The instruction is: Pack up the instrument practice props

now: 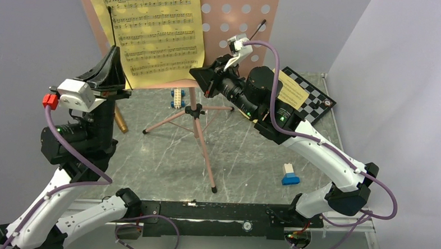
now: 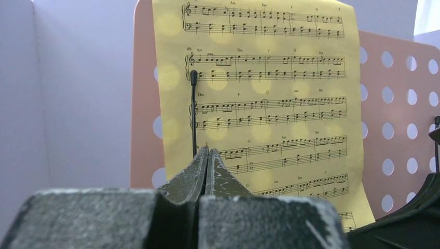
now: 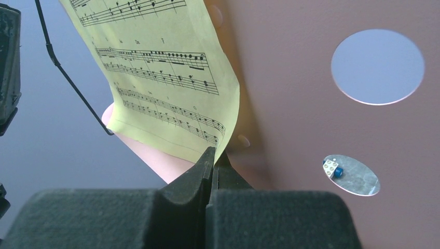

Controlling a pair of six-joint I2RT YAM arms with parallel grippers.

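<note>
Yellow sheet-music page (image 1: 155, 32) on pink stand desk (image 1: 236, 17), right pincer (image 3: 212, 155) pinching corner

Parts cut off or covered
The pink music stand (image 1: 242, 24) and its yellow sheet-music page (image 1: 154, 37) run off the upper edge; the right arm (image 1: 318, 148) covers much of the chessboard (image 1: 316, 100); the left arm (image 1: 94, 130) hides most of the gold-brown microphone (image 1: 120, 123).

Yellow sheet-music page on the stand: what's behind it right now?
Behind the yellow sheet-music page is the pink perforated desk; its holes show through the paper as pale spots. Whether another page lies underneath cannot be seen, since this one covers that area.
</note>
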